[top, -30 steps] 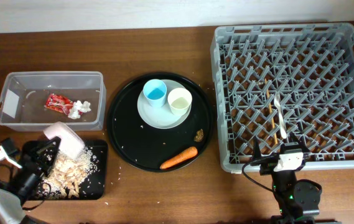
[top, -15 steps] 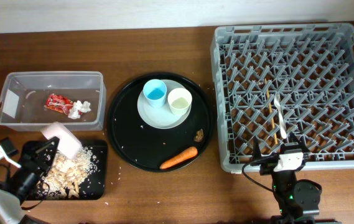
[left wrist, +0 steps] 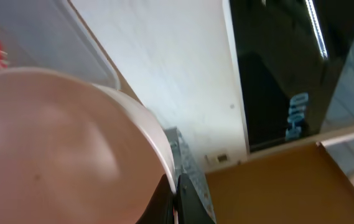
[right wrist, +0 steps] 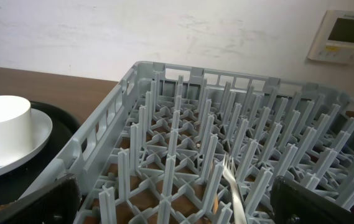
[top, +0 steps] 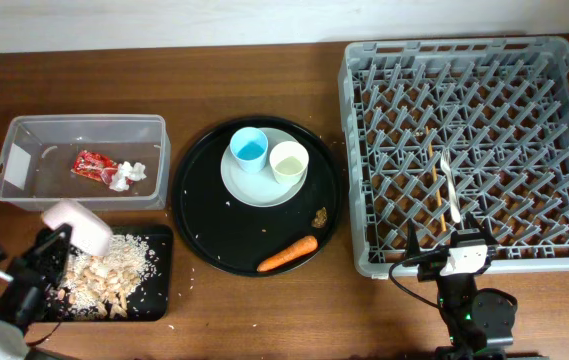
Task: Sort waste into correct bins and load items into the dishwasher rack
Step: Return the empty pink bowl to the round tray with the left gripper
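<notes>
Brown table [top: 264,70], stock as I read it: left pincer [top: 56,240] clamped on tilted pinkish-white bowl [top: 76,224], grainy scraps [top: 104,275] in black tray [top: 160,292] directly beneath; wrapper [top: 92,164] and tissue [top: 129,173] in clear tub [top: 84,122] beyond it. Outstanding, I judge: carrot [top: 288,254], brown scrap [top: 319,215], blue cup [top: 249,148], cream cup [top: 289,160], plate [top: 254,190]. Right pincer [top: 444,240] gapes empty, dishwasher rack [top: 364,150] just ahead.

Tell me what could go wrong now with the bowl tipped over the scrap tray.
1. The left claw seems to grip the bowl only by its rim; tipped like this, it could slip.
2. It hangs at the far edge of the black tray, so any leftovers might land on the table.
</notes>
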`<control>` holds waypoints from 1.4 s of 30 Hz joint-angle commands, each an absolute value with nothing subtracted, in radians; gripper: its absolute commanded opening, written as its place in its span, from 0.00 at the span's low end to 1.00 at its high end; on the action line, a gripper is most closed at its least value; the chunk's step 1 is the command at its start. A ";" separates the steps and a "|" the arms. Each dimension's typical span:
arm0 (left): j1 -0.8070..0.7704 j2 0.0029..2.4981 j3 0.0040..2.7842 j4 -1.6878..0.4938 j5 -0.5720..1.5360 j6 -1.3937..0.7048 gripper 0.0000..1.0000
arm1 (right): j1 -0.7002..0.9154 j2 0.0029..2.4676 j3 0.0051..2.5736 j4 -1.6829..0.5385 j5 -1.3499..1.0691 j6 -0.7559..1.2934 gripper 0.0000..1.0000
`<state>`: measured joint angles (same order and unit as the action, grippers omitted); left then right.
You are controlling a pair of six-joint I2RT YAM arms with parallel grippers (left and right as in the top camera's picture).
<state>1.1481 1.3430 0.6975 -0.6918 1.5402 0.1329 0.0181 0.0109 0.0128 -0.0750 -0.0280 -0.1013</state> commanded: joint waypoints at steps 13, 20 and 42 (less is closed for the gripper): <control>1.178 1.348 0.705 -0.741 1.497 0.144 0.00 | 0.010 0.004 0.006 -0.076 -0.034 -0.097 0.99; 1.029 1.289 0.849 -0.742 1.325 -0.065 0.00 | 0.010 0.004 0.006 -0.076 -0.034 -0.097 0.99; -0.455 1.400 0.971 -0.678 0.021 -0.329 0.00 | 0.010 0.004 0.006 -0.076 -0.034 -0.097 0.99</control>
